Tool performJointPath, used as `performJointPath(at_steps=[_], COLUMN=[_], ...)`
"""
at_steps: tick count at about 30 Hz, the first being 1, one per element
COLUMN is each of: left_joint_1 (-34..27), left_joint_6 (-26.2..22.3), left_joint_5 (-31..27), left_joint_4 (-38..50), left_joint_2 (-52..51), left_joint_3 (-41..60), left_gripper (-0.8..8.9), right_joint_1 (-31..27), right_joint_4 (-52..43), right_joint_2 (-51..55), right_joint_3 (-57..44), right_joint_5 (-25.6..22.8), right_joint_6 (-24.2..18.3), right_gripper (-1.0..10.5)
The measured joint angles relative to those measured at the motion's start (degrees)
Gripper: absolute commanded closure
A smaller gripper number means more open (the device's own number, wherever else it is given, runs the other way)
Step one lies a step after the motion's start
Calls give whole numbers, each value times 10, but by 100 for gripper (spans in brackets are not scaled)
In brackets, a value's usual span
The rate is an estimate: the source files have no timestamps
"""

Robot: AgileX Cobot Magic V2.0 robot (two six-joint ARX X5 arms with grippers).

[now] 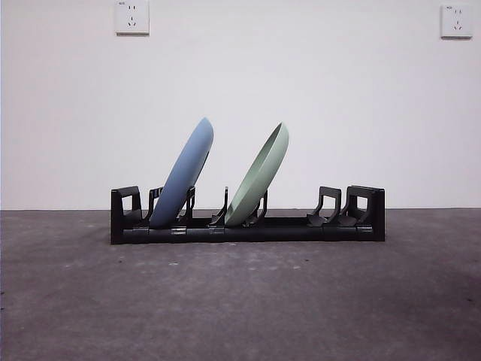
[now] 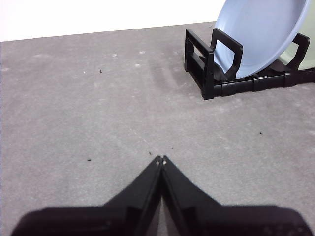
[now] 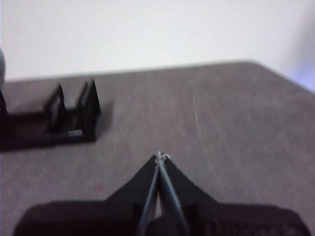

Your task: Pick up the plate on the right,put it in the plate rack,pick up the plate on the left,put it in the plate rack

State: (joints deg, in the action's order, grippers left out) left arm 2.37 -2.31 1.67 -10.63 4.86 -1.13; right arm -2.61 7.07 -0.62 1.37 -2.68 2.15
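Both plates stand in the plate rack on the grey table: the blue plate near the rack's left end as the front view shows it, the green plate around the middle, each leaning the same way with its lower edge down between the prongs. By that evidence the task looks finished, with 2 plates racked and none lying on the table. The left gripper sits low over bare table, apart from the rack end nearest the blue plate, its jaws pressed together on nothing. The right gripper is likewise closed and empty, off beyond the other end of the rack. What remains is mostly a risk of disturbance. Both plates lean steeply and seem held by only a prong or 2, so a knock to the rack from either arm as it moves could tip a plate over or slide it out. The blue plate, nearest the left gripper, seems the more exposed. The right wrist view is blurred, so how near that arm really is cannot be judged well.
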Motion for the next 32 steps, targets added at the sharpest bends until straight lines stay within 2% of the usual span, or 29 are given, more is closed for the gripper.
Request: performJointPath(at_steps=[4,11,32], left_joint_1=[0,0,0], left_joint_6=[0,0,0], left_joint_5=[0,0,0], left_joint_4=[0,0,0], left_joint_2=[0,0,0], left_joint_3=[0,0,0], left_gripper=[817,817,817], right_joint_1=[0,0,0], right_joint_4=[15,38,39], right_joint_2=[0,0,0], right_joint_3=[0,0,0], right_joint_5=[-16,3,3], right_joint_6=[0,11,19], right_gripper=[945,945,945])
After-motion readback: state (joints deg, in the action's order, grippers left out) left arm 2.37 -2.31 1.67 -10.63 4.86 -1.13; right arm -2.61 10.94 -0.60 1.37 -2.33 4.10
